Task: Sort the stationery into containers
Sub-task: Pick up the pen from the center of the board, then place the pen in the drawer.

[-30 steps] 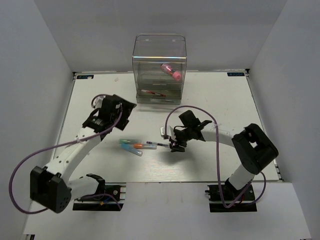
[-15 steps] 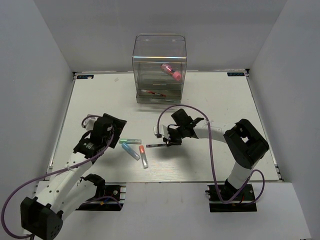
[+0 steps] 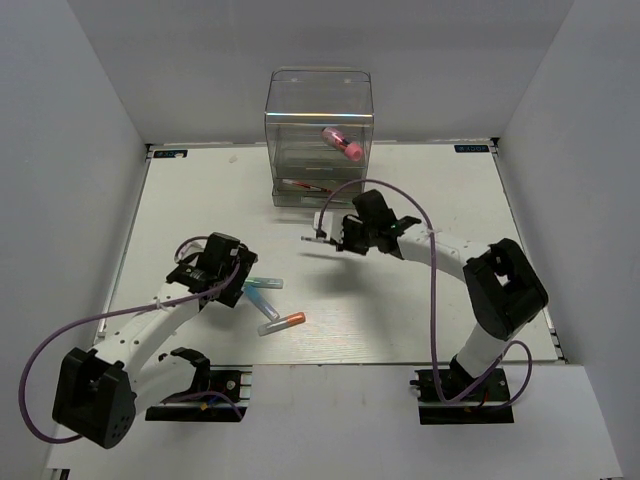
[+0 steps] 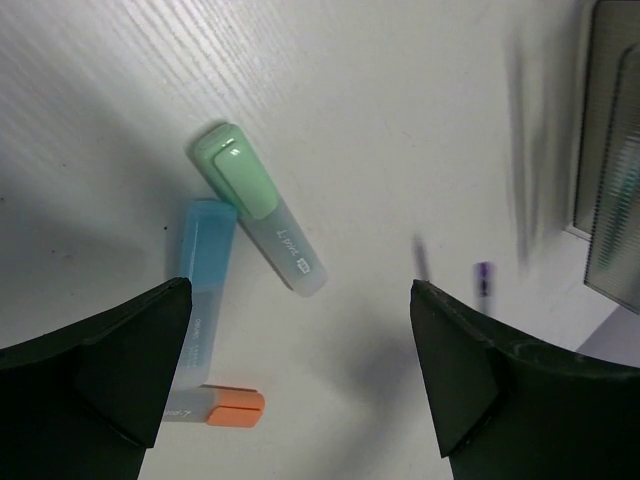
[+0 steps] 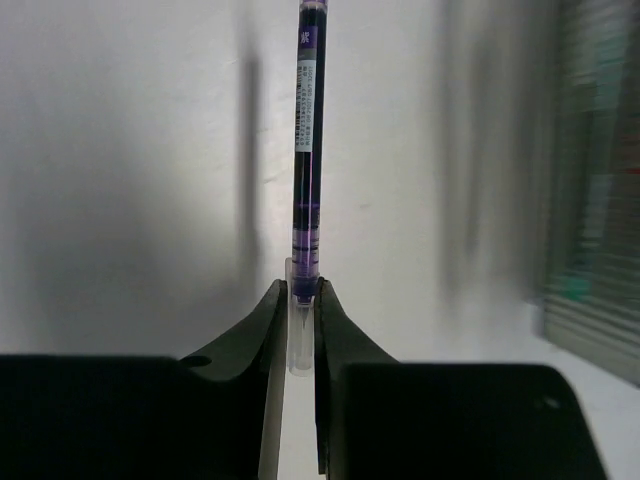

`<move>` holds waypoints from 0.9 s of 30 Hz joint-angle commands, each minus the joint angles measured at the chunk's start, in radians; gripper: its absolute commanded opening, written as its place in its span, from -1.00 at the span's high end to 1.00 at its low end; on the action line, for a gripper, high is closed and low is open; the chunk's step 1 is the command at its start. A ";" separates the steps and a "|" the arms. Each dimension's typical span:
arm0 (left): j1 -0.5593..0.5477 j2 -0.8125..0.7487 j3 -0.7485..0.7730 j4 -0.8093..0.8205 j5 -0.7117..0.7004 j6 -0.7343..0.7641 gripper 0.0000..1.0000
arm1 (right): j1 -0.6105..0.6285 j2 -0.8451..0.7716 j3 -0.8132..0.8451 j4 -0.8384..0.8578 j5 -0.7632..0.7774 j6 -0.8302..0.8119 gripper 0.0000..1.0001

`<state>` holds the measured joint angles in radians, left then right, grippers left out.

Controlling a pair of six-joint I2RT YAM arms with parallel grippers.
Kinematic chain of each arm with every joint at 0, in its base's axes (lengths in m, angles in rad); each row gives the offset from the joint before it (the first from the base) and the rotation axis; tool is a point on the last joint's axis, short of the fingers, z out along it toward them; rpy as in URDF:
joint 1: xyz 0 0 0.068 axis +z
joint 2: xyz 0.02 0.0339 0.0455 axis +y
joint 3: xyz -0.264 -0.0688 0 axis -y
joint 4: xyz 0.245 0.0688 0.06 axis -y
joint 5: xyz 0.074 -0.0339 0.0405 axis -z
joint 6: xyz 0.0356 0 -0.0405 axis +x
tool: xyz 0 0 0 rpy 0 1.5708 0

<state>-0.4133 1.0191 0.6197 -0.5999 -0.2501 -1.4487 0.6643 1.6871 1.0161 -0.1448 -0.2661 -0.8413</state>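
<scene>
Carrying step: right gripper (image 5: 300, 300) clamps the pen (image 5: 308, 150) near the organiser (image 3: 300, 110); next it likely needs aligning with a drawer. Left gripper (image 4: 300, 350) gapes above markers (image 4: 255, 205)

I find white script on the translucent barrel of the short green-capped marker (image 4: 258, 208), too small to read reliably. Print on the short blue marker (image 4: 203, 300) appears to end in "7". The thin purple pen (image 5: 307, 150) carries a white fine-print label, illegible. One small blue sticker (image 3: 170, 153) at a far corner of the white desk (image 3: 420, 190) is also illegible.
</scene>
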 commanded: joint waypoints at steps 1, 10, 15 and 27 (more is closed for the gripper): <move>0.005 0.030 0.054 -0.038 0.014 -0.035 -1.00 | -0.022 -0.050 0.122 0.082 0.050 0.010 1.00; 0.005 0.075 0.041 -0.029 0.000 -0.082 -0.90 | -0.064 0.025 0.333 0.067 0.043 -0.134 1.00; 0.005 0.075 0.032 -0.015 -0.020 -0.101 -0.85 | -0.084 0.126 0.458 0.039 0.085 -0.177 1.00; 0.005 0.254 0.110 0.057 0.032 -0.101 -0.85 | -0.112 0.255 0.624 -0.122 0.045 -0.220 0.21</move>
<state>-0.4133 1.2575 0.6827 -0.5751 -0.2298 -1.5372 0.5518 1.9503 1.5944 -0.2276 -0.1986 -1.0470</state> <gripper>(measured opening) 0.925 0.375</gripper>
